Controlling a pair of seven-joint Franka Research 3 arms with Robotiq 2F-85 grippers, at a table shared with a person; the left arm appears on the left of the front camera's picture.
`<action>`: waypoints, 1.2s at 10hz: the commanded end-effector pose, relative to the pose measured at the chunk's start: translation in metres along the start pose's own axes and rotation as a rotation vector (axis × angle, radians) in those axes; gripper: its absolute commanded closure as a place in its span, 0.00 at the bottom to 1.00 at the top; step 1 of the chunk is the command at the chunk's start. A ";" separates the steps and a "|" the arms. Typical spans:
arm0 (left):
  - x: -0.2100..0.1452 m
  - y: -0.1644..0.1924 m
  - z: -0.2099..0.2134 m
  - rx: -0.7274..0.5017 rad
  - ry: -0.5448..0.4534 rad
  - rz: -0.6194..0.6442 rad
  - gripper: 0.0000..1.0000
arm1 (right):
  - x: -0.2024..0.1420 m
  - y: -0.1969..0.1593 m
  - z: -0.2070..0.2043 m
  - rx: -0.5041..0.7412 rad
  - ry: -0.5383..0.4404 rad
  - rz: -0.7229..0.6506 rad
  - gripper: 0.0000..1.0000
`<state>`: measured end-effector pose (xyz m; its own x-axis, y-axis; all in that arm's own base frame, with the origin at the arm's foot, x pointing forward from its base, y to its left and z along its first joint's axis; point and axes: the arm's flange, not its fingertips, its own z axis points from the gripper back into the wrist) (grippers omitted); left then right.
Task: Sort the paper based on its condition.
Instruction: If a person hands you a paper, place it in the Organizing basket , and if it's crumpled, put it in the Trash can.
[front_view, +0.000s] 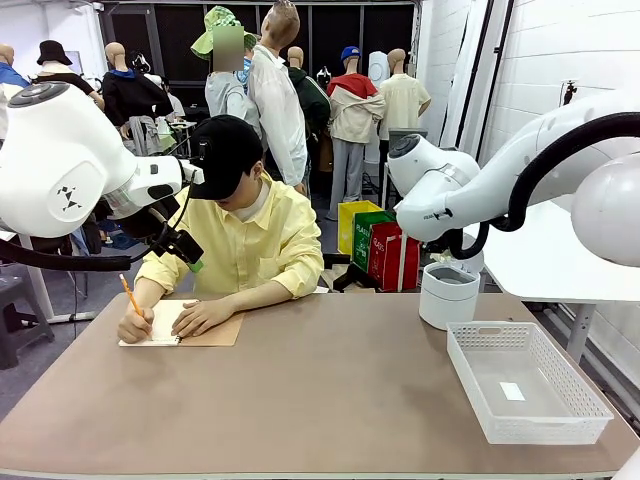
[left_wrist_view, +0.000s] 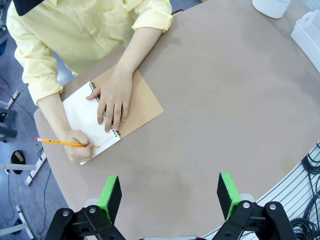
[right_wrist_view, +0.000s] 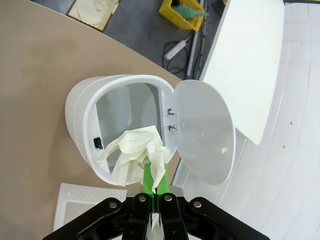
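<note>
Clenched green pads of the right gripper (right_wrist_view: 151, 182) pinch a crumpled sheet of paper (right_wrist_view: 132, 152) directly over the mouth of the white bin (right_wrist_view: 80, 120). Its lid (right_wrist_view: 202, 132) stands swung open to one side. Just beside the bin, nearer the robot, a white basket (front_view: 470, 385) sits by the edge of the table (left_wrist_view: 225, 100). Well away from the bin, the left gripper (left_wrist_view: 170, 192) hangs released above bare tabletop, with wide open room beneath. Beyond it, near the table's far edge, a person's hand (left_wrist_view: 114, 100) steadies a notebook (left_wrist_view: 145, 102).
</note>
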<state>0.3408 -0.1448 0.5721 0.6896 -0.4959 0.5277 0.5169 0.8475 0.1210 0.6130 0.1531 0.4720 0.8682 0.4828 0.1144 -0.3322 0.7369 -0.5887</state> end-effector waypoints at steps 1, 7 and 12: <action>0.000 0.002 -0.001 0.002 -0.011 -0.008 0.00 | 0.005 -0.001 -0.010 -0.020 0.026 -0.027 0.99; 0.000 0.002 -0.001 0.002 -0.011 -0.008 0.00 | 0.015 0.006 -0.036 -0.022 0.077 -0.019 0.99; 0.000 0.002 -0.001 0.002 -0.011 -0.008 0.00 | 0.019 0.002 -0.043 -0.047 0.102 -0.058 0.43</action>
<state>0.3408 -0.1448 0.5721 0.6896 -0.4959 0.5277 0.5169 0.8475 0.1210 0.6381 0.1398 0.4403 0.9039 0.4235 0.0601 -0.3103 0.7459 -0.5894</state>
